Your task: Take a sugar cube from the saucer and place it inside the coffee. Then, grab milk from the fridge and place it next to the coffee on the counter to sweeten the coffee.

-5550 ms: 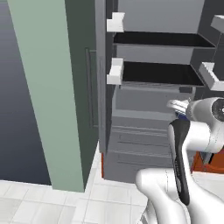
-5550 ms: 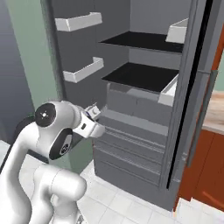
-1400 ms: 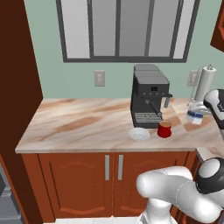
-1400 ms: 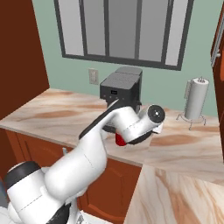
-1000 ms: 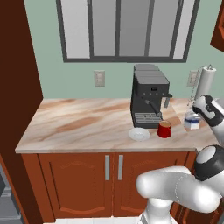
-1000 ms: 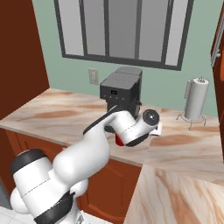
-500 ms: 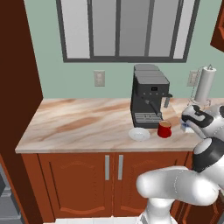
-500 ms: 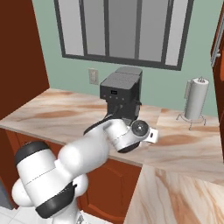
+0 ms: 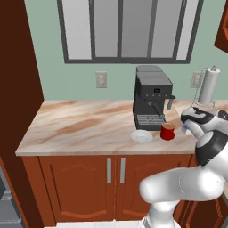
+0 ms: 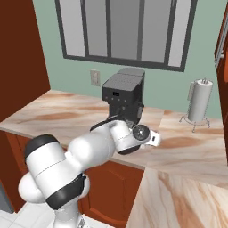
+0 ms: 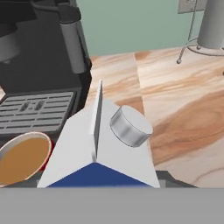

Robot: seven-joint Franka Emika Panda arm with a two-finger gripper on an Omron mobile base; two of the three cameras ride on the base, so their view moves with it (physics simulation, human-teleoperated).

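Hand view looks straight down the gabled top of the milk carton (image 11: 98, 151), white with its round cap and a blue band just showing at the bottom edge, so the claw is closed around it and holding it. Just beside the carton, to the lower left of that view, sits the red mug of coffee (image 11: 24, 158), brown liquid level in it, and behind the mug is the drip grille of the coffee machine (image 11: 37, 65).

From the left base view the claw (image 9: 190, 123) hangs low over the bench (image 9: 80, 129), a little to the right of the mug (image 9: 167, 132), with the white saucer (image 9: 141, 136) on the mug's other side. I see no sugar cube on the saucer, so I judge the cube is already in the coffee, though the liquid hides any proof. The carton is out of the fridge and has been brought to the right spot. I cannot tell whether its base touches the stone yet. What seems left is to set it down and let go.

Around it: the coffee machine (image 9: 152, 99) stands right behind mug and saucer, and its spout overhangs its own drip grille, so there is little room on that side. A paper-towel roll (image 9: 208, 86) on its wire stand is well apart to the right. The stretch of bench to the right of the mug looks free for the carton.
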